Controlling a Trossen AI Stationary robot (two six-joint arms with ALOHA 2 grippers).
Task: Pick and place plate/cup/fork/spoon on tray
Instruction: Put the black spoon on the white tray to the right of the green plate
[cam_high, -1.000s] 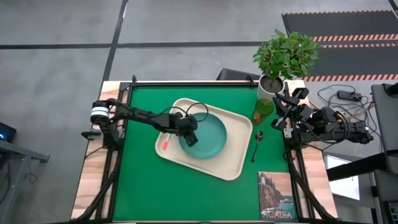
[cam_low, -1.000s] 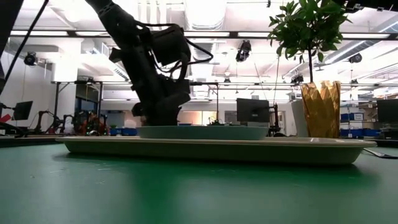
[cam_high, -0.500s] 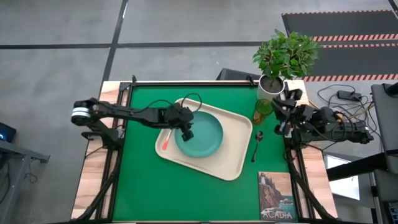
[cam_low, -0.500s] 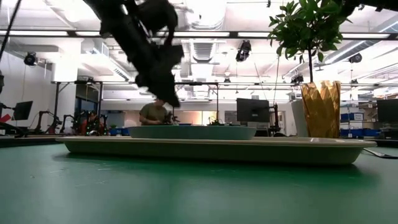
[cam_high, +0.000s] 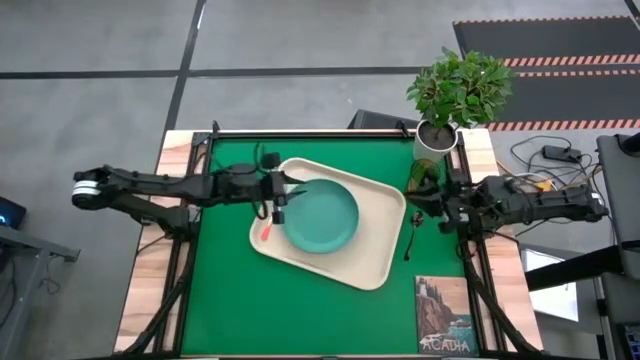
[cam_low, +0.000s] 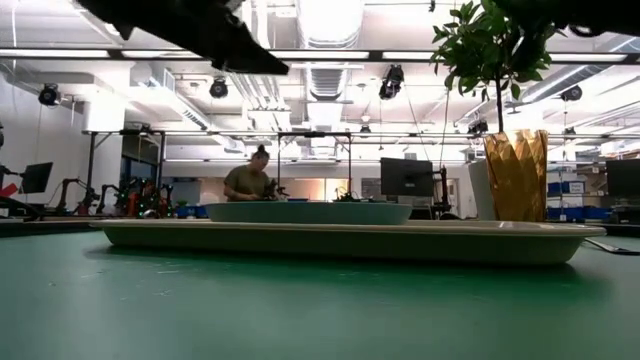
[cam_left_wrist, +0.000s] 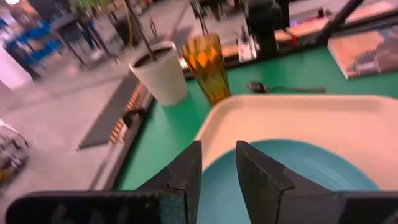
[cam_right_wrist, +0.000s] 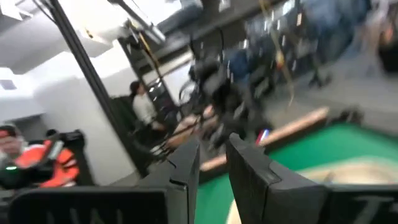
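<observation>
The teal plate (cam_high: 320, 218) lies flat on the cream tray (cam_high: 380, 255); it also shows in the low view (cam_low: 315, 212). The fork (cam_high: 266, 228) with the orange-red handle lies on the tray's left part beside the plate. The amber-green cup (cam_high: 422, 178) stands on the green mat right of the tray, next to the white plant pot (cam_high: 432, 140). The dark spoon (cam_high: 415, 232) lies on the mat at the tray's right edge. My left gripper (cam_high: 278, 192) hovers above the plate's left rim, narrowly open and empty. My right gripper (cam_high: 430, 205) hangs between cup and spoon, narrowly open and empty.
A picture book (cam_high: 445, 315) lies at the table's near right corner. The plant (cam_high: 460, 85) rises over the far right corner. In the left wrist view the cup (cam_left_wrist: 206, 65), pot (cam_left_wrist: 160, 78) and spoon (cam_left_wrist: 283, 88) stand beyond the tray. People show in the room behind (cam_low: 250, 180).
My left gripper has risen off the plate's left rim; the plate stays flat on the tray. My right gripper has moved from the table's right edge toward the cup and spoon.
</observation>
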